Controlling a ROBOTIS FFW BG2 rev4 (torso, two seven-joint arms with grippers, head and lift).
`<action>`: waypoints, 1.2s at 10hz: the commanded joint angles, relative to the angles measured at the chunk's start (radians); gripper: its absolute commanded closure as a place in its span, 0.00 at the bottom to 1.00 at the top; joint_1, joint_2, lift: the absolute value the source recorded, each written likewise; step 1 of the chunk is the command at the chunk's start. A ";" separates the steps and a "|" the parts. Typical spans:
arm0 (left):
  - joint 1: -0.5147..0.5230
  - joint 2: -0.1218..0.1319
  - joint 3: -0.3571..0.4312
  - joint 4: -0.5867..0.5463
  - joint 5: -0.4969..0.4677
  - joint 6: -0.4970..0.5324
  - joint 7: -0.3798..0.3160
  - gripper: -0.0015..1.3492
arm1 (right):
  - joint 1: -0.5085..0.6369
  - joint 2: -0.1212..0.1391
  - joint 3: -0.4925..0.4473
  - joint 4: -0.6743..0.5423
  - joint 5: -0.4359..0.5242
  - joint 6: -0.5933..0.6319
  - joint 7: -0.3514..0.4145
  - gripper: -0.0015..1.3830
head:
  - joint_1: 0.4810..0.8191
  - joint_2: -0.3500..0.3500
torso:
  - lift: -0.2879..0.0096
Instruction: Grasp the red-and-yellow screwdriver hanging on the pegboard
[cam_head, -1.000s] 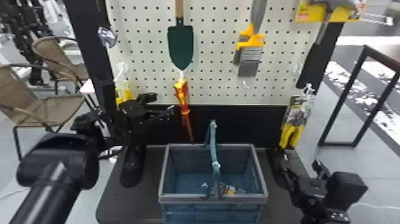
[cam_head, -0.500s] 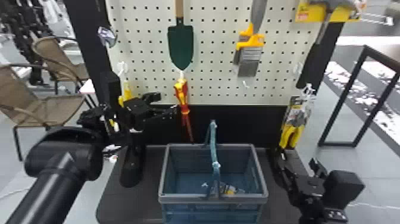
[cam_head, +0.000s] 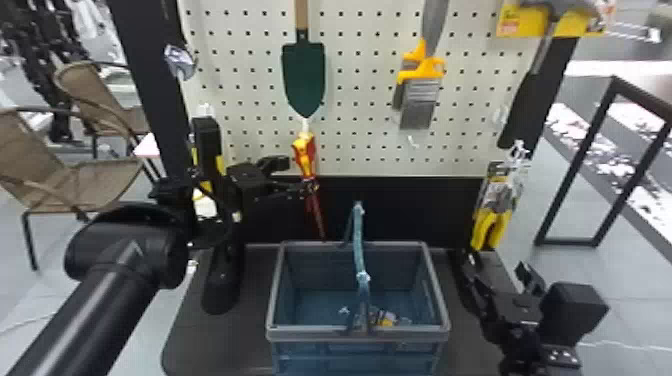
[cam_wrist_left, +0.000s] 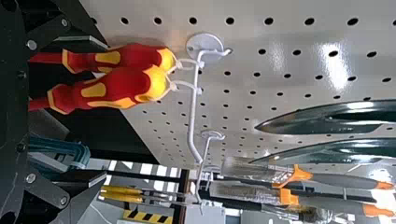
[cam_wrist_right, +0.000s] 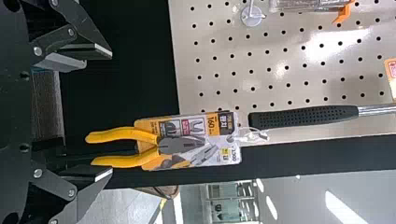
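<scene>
The red-and-yellow screwdriver (cam_head: 304, 151) hangs on a white hook of the pegboard (cam_head: 360, 135), just under a green trowel, with its red shaft pointing down behind the basket. My left gripper (cam_head: 306, 188) is at the bottom of the handle, where the shaft begins. In the left wrist view the handle (cam_wrist_left: 105, 89) lies close ahead of the left gripper (cam_wrist_left: 95, 112), whose fingers (cam_wrist_left: 77, 177) stand wide apart, open, with the handle's lower end level with the gap. My right gripper (cam_head: 472, 280) rests low at the table's right, open (cam_wrist_right: 105, 112), facing packaged pliers.
A blue basket (cam_head: 280, 285) with an upright handle stands mid-table under the screwdriver. A green trowel (cam_head: 302, 75), a yellow brush (cam_head: 417, 85), a black-handled hammer (cam_head: 535, 95) and yellow pliers (cam_wrist_right: 163, 147) also hang on the board. A dark upright object (cam_head: 220, 285) stands left of the basket.
My left arm has swung right along the pegboard, bringing its gripper from left of the screwdriver up to it. The right arm has stayed put.
</scene>
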 joint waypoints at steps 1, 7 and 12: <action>-0.026 -0.001 -0.018 0.016 -0.003 -0.003 -0.010 0.24 | -0.002 0.000 0.000 0.001 0.000 0.000 0.002 0.29 | 0.20 0.50 | 0.63; -0.094 -0.009 -0.061 0.103 -0.016 -0.015 -0.032 0.24 | -0.012 0.000 0.002 0.010 0.000 0.000 0.016 0.29 | 0.20 0.50 | 0.63; -0.127 -0.017 -0.079 0.137 -0.008 -0.026 -0.047 0.24 | -0.020 0.000 0.009 0.017 -0.003 0.000 0.021 0.29 | 0.20 0.50 | 0.63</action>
